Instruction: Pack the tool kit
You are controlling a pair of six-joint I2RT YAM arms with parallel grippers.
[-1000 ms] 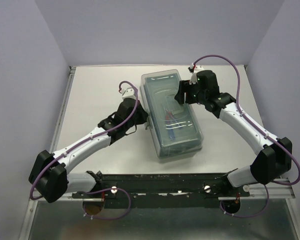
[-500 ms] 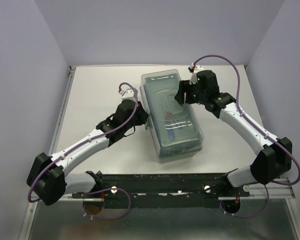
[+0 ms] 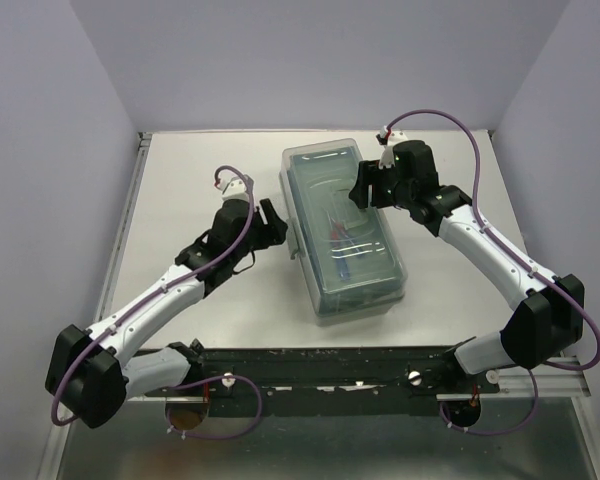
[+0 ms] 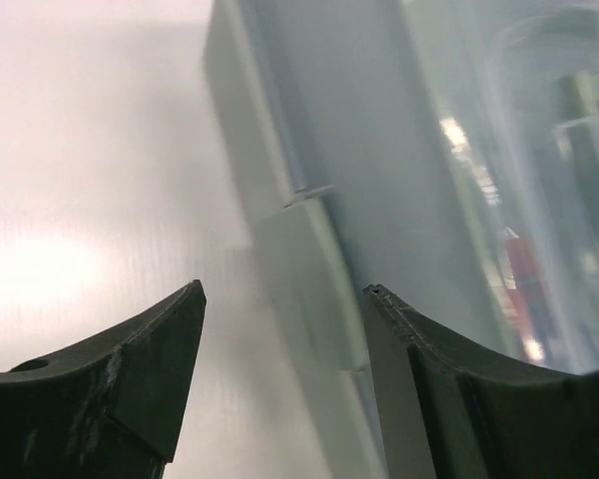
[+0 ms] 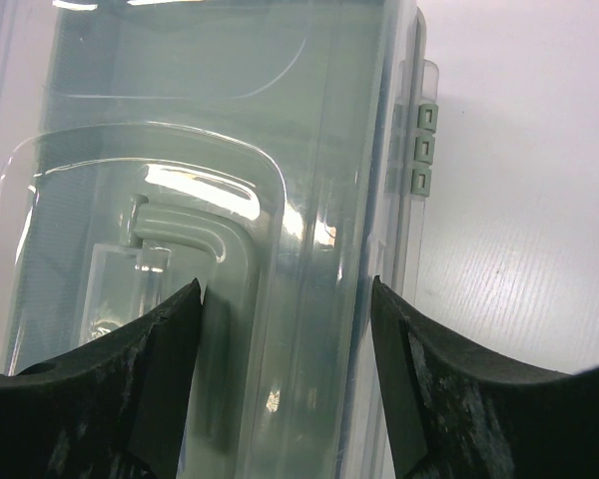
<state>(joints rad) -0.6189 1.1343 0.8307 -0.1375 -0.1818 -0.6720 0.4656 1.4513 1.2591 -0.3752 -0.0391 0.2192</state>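
Top external view: the kit [image 3: 345, 235] sits lidded, our left tool [image 3: 275, 225] apart, empty, our right tool [image 3: 360, 190] holding the kit's edge; we judge latching comes next.

Pale lavender walls [image 3: 310, 60] enclose a white table [image 3: 180, 175] on three sides.

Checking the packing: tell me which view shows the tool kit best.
Top external: the whole tool kit shows, lid down, tools visible through it. Left wrist catches only its side and latch; right wrist only part of the translucent lid.
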